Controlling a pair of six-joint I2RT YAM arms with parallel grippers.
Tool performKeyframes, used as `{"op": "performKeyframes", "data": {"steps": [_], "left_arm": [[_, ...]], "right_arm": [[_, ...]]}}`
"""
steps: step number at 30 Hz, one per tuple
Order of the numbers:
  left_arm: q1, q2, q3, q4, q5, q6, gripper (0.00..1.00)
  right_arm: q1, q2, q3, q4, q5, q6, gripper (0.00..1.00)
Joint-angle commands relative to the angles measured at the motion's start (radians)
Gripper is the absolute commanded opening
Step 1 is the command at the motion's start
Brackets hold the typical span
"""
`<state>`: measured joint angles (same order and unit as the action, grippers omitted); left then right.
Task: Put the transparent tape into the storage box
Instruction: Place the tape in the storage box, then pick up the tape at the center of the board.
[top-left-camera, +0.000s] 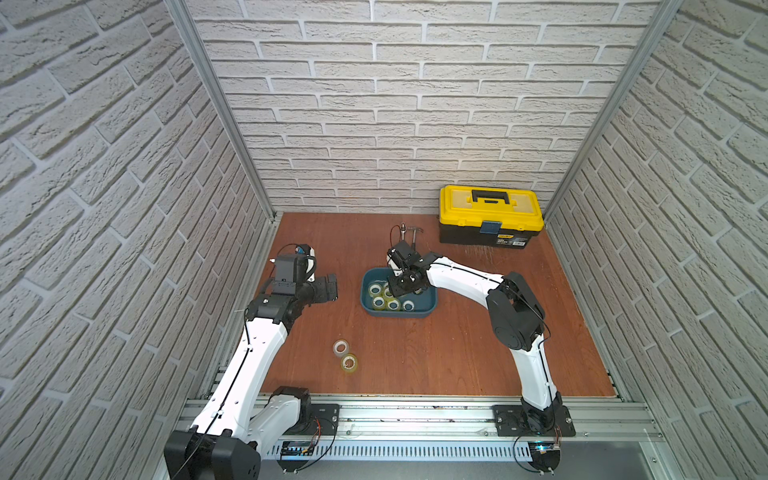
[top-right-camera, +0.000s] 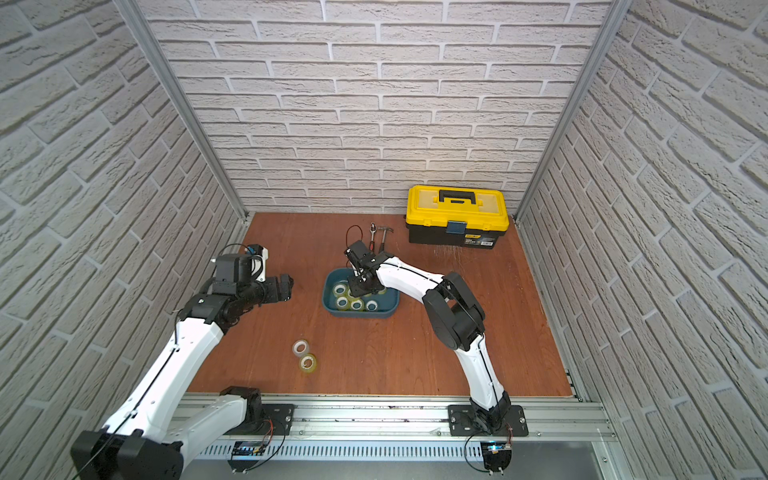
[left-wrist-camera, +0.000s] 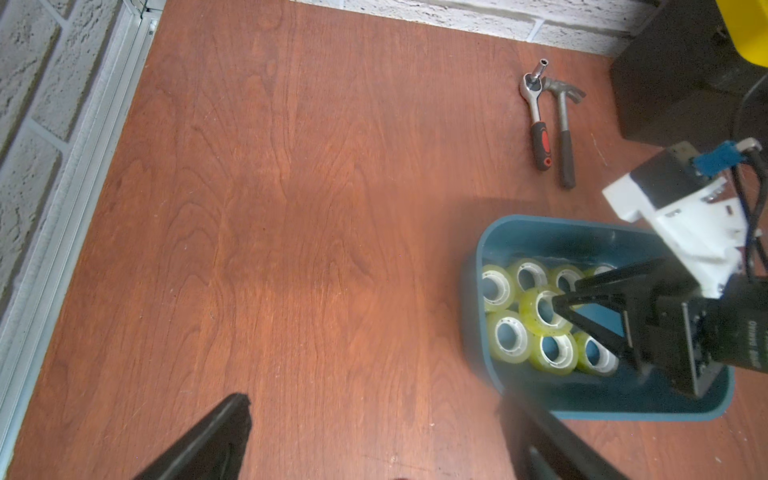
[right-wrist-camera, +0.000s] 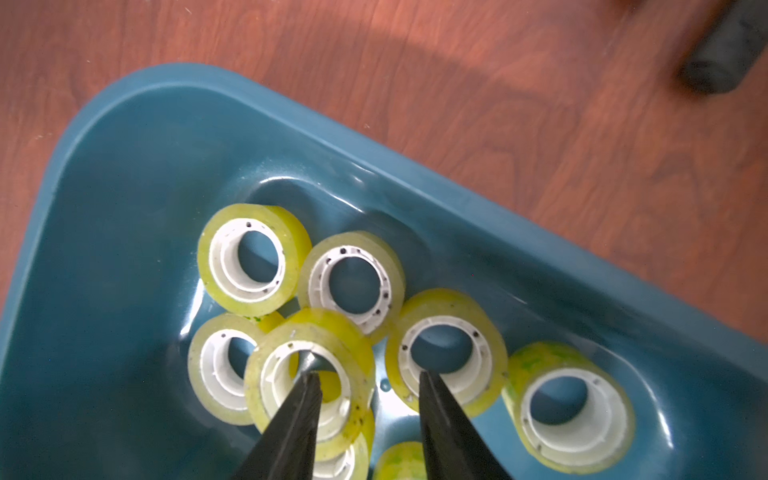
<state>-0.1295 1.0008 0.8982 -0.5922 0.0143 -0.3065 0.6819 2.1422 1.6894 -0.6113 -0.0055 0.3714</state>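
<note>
The storage box (top-left-camera: 399, 314) (top-right-camera: 361, 315) is a teal tub in the middle of the table, holding several rolls of transparent tape (top-left-camera: 379, 302). My right gripper (top-left-camera: 392, 289) (right-wrist-camera: 369, 376) hangs inside it, open. One finger reaches into the white core of a roll (right-wrist-camera: 328, 322) that lies tilted on top of the others; the other finger stands free beside it. Two more tape rolls (top-left-camera: 340, 347) (top-left-camera: 349, 363) lie on the wood near the front left. My left gripper (top-left-camera: 330, 286) (left-wrist-camera: 380, 419) hovers open and empty, left of the box.
A yellow-lidded black toolbox (top-left-camera: 490, 212) stands at the back right. A hammer (left-wrist-camera: 564, 124) and a ratchet (left-wrist-camera: 539, 129) lie side by side behind the storage box. Brick walls close in the table on three sides.
</note>
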Motion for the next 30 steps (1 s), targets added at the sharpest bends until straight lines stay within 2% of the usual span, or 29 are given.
{"op": "performKeyframes", "data": {"steps": [1, 6, 11, 14, 16, 21, 30], "left_arm": [[-0.004, -0.008, 0.023, 0.012, -0.012, 0.016, 0.98], [0.042, -0.001, 0.017, 0.037, 0.05, -0.004, 0.98], [0.176, 0.058, 0.023, 0.076, 0.208, -0.053, 0.98], [0.237, 0.078, 0.024, 0.076, 0.233, -0.072, 0.98], [0.25, 0.073, 0.022, 0.07, 0.217, -0.071, 0.98], [0.252, 0.039, 0.012, 0.068, 0.193, -0.07, 0.98], [0.252, 0.012, 0.006, 0.066, 0.174, -0.069, 0.98]], "right_arm": [[-0.004, -0.109, -0.007, -0.023, 0.026, -0.017, 0.45], [0.006, -0.257, -0.131, 0.037, -0.066, 0.016, 0.45], [0.061, -0.438, -0.349, 0.177, -0.096, 0.115, 0.45], [0.142, -0.498, -0.47, 0.291, -0.105, 0.194, 0.44], [0.215, -0.487, -0.493, 0.319, -0.101, 0.213, 0.43], [0.367, -0.354, -0.446, 0.328, -0.08, 0.257, 0.43], [0.475, -0.139, -0.275, 0.287, -0.061, 0.276, 0.45]]}}
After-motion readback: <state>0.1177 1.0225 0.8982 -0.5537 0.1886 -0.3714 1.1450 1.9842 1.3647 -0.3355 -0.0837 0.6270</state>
